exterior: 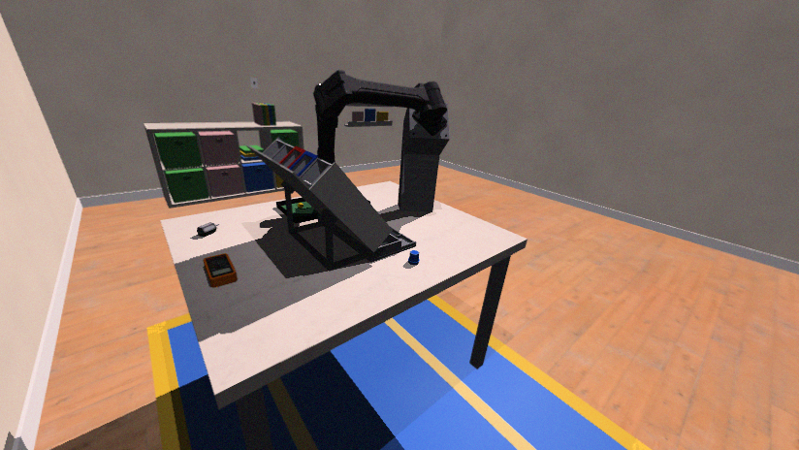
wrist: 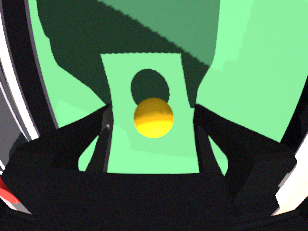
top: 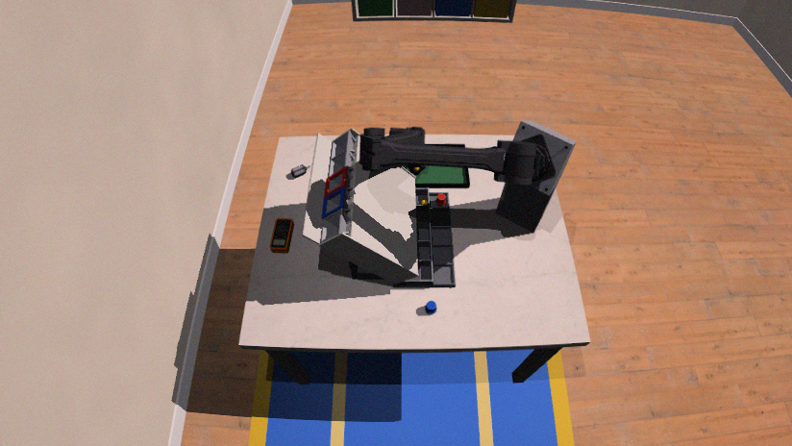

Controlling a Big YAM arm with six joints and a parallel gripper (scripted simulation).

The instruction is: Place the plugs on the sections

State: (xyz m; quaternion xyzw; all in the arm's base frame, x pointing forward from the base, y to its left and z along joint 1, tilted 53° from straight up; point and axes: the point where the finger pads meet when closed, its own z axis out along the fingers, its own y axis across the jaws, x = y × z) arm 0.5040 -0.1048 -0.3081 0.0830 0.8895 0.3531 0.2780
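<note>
Where the end effector [wrist: 153, 112] hangs: above the green tray [top: 446, 176] [exterior: 293, 208] [wrist: 250, 54], fingers apart
Red plug [top: 440, 199] [wrist: 7, 191]: near that tray
Blue plug [top: 431, 307] [exterior: 413, 257]: on the worktop [top: 498, 309] [exterior: 475, 240]

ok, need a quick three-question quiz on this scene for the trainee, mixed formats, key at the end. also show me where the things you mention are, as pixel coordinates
1. True or false: the blue plug [top: 431, 307] [exterior: 413, 257] stands on the table top [top: 498, 309] [exterior: 312, 312], outside the sectioned tray [top: 454, 274].
2. Multiple choice: which thing lies between the open fingers of the gripper [wrist: 153, 111] in the wrist view?
A) the red plug
B) a yellow marble
C) the blue plug
3. Fill in the blank: in the top view, the two banded funnels are side by side, one banded red, the other banded ____.

Key: 1 true; 2 B; 3 blue
</note>
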